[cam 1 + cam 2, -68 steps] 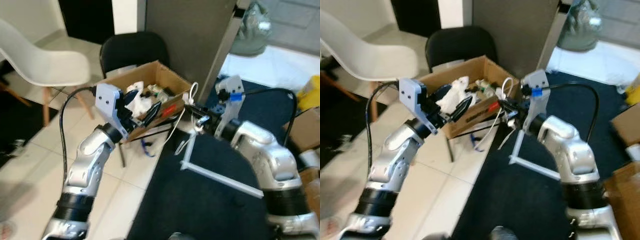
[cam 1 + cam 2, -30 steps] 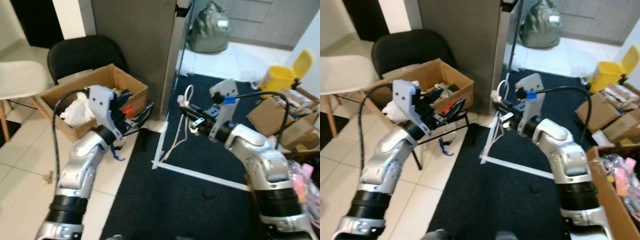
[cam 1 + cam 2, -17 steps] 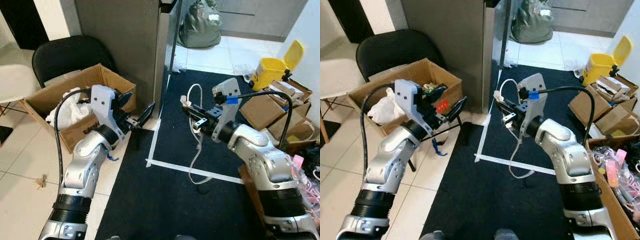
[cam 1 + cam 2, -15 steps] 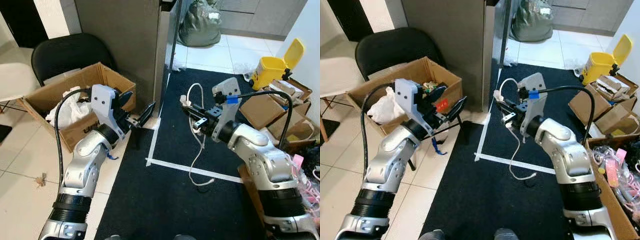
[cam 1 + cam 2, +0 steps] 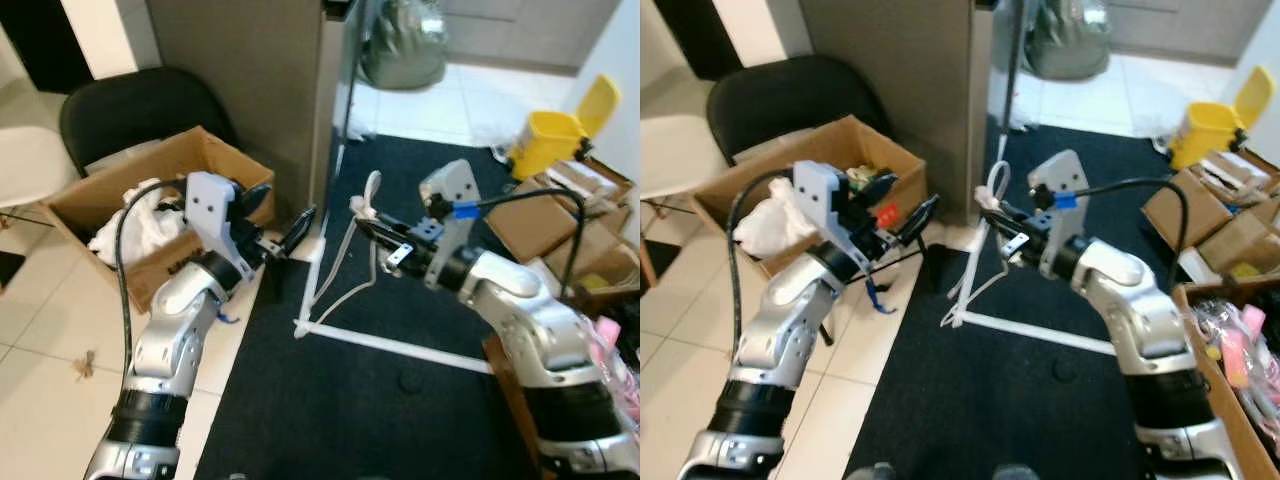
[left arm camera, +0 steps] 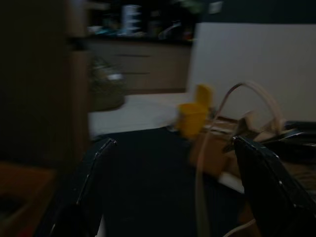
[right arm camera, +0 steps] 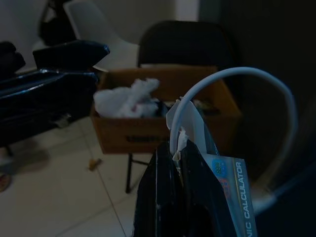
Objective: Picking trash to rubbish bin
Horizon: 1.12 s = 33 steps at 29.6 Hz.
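Clamping a white cable [image 5: 371,190] mid-frame, the right gripper [image 5: 372,228] reaches forward, while the left gripper [image 5: 283,240] hangs spread, empty.

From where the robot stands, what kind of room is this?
Probably a home or small office mid tidy-up: a black chair holding a cardboard box stuffed with trash, a yellow bin, a full garbage bag, tiled floor and dark carpet.

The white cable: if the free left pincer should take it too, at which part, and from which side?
Probably the hanging stretch of the white cable, below the right pincer, which is shut on its looped top. That stretch hangs free above the dark carpet, thin enough to pinch. The left pincer is open beside it, so it should come sideways from the robot's left.
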Motion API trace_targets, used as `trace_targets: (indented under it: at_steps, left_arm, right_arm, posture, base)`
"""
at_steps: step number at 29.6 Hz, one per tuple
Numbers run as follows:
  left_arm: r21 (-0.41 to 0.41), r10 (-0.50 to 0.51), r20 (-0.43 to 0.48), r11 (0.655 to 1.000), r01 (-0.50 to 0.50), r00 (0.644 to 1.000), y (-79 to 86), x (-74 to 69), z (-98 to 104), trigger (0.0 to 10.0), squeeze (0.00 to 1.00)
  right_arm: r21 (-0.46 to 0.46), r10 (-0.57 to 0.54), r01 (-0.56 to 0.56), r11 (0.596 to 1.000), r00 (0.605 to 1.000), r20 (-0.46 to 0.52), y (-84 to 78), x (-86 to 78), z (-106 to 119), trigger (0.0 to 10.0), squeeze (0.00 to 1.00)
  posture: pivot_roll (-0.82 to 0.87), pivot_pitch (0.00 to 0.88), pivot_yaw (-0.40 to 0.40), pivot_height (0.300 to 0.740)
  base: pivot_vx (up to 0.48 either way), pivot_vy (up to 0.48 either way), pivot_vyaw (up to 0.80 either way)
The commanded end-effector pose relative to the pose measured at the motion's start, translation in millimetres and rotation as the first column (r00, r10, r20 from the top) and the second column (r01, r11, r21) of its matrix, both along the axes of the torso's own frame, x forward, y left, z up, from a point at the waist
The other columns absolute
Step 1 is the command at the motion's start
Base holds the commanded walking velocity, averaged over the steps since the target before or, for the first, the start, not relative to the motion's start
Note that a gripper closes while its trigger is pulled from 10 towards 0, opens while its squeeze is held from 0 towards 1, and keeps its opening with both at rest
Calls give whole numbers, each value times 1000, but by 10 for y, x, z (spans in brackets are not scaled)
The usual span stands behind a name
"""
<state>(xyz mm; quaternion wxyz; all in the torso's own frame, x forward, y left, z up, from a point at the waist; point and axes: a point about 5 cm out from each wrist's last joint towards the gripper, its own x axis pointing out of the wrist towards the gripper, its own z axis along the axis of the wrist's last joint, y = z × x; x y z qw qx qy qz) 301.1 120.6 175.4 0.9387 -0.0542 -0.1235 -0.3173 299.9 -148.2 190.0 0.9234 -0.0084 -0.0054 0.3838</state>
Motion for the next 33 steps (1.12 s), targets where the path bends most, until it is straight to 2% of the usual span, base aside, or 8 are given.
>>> trace_targets:
  at_steps: [1,6,18,29,33]
  left_arm:
    - [9,3,0,1000,-3,1000,17,-9,-10,10000,0]
    - [10,3,1,1000,-3,1000,20,-7,-8,10000,0]
    - [14,10,3,1000,-11,1000,37,-6,-5,10000,0]
    - [24,21,0,999,-21,1000,71,-15,-14,10000,0]
    - [45,52,-14,998,-52,999,196,-33,-31,10000,0]
  right_arm:
    - [2,29,-29,1000,999,20,44,-24,18,10000,0]
    - [-15,32,-32,999,999,18,56,-30,-10,10000,0]
    - [-14,34,-33,999,999,24,55,-32,-12,10000,0]
    - [-24,62,-61,998,997,40,54,-54,1,10000,0]
    - [-29,51,-50,998,998,39,49,-43,-6,10000,0]
  posture:
    - [-39,0,-28,740]
    - [-38,0,-31,740]
    - [-39,0,-32,740]
    - [-37,0,-29,740]
    - [-33,0,-26,740]
  base:
    - [368,0,650]
    - [371,0,685]
    - [371,0,0]
    - [373,0,723]
    - [374,0,781]
